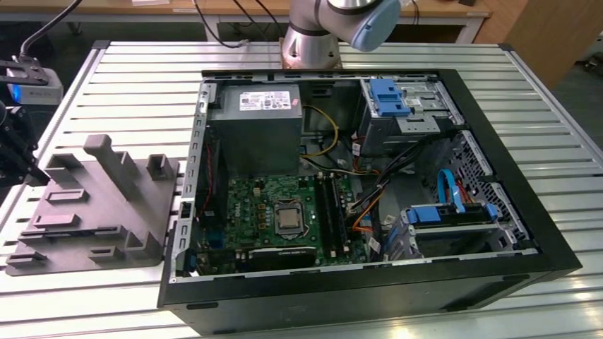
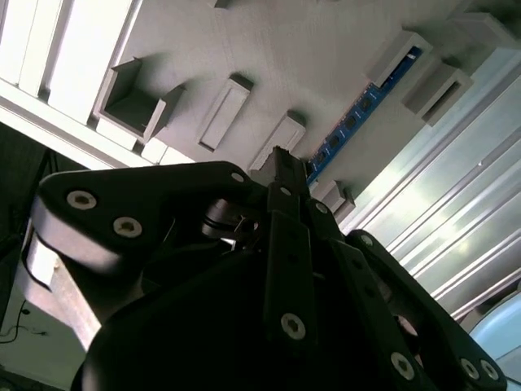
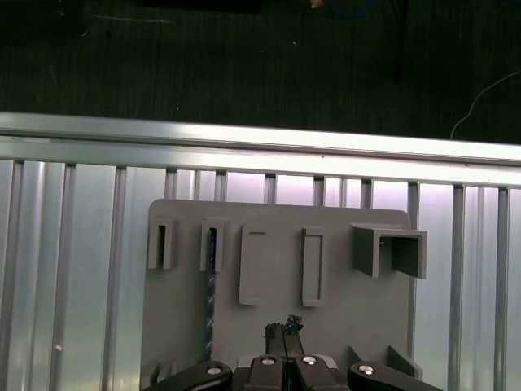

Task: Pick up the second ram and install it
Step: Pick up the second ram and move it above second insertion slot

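The second ram point(image 3: 211, 285) is a thin bluish board standing on edge in a slot of the grey holder plate point(image 3: 342, 301). In the second wrist view the ram point(image 2: 366, 102) runs between two grey slot blocks, its dark chips showing. My gripper point(image 3: 283, 328) hovers above the plate, off to one side of the ram and not touching it. Its black fingers point(image 2: 281, 163) are pressed together, shut on nothing. In the exterior view the holder plate point(image 1: 94, 205) lies at the exterior view's left of the open computer case point(image 1: 490, 176).
Inside the case are a green motherboard point(image 1: 254, 205) with long black slot rails point(image 1: 332, 212), a grey power-supply box point(image 1: 254, 127) and blue drive brackets point(image 1: 452, 212). The slatted aluminium table point(image 3: 81, 244) ends in an edge rail point(image 3: 260, 138) with dark floor beyond.
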`<state>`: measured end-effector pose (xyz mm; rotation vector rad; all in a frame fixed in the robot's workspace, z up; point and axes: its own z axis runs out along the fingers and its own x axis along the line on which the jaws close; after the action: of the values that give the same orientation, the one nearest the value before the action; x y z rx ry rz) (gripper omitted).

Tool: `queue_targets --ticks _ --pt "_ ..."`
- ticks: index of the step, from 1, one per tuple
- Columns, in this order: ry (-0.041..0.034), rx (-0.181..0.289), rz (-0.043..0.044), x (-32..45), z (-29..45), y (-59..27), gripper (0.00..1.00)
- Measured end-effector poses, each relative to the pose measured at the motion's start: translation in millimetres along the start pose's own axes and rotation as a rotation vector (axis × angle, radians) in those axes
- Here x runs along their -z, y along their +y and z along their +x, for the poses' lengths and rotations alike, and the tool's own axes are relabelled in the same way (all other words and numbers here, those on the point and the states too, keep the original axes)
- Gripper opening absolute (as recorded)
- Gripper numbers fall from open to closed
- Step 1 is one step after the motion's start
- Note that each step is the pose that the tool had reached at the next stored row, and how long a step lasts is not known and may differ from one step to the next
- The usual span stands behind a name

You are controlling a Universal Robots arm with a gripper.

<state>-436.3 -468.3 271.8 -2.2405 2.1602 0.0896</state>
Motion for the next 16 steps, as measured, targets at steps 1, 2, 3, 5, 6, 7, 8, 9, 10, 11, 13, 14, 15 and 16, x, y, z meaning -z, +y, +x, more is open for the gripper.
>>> queue_targets --ticks 1,2,3,5,6,7,8,9,10,11,13,14,15,16 --pt "0.0001 0.0 0.0 0.0 0.1 0.0 0.1" --pt "0.0003 0.0 -0.0001 0.1 1.0 0.0 0.1" --pt "0.0006 0.0 -0.0001 0.2 2.1 0.1 0.1" --pt "0.0007 0.0 -0.0001 0.2 2.5 0.1 0.1" --pt "0.0007 0.0 0.0 0.1 2.5 0.1 0.1" --pt "0.0007 0.0 0.0 0.2 2.5 0.1 0.1" --pt "0.0008 0.0 -0.0001 0.2 2.6 0.1 0.1" --pt "0.0015 0.0 -0.0001 0.3 3.1 0.1 0.1" --pt "0.003 0.0 -0.0002 0.2 3.9 0.2 0.1" --pt "0.0048 0.0 -0.0001 0.2 4.2 0.2 0.1" --pt "0.0054 0.0 -0.0002 0.3 4.2 0.2 0.1" --pt "0.0057 0.0 -0.0002 0.3 4.3 0.2 0.1" --pt "0.0069 0.0 -0.0004 0.3 4.7 0.2 0.1" --pt "0.0085 0.0 -0.0003 0.3 5.4 0.2 0.1"
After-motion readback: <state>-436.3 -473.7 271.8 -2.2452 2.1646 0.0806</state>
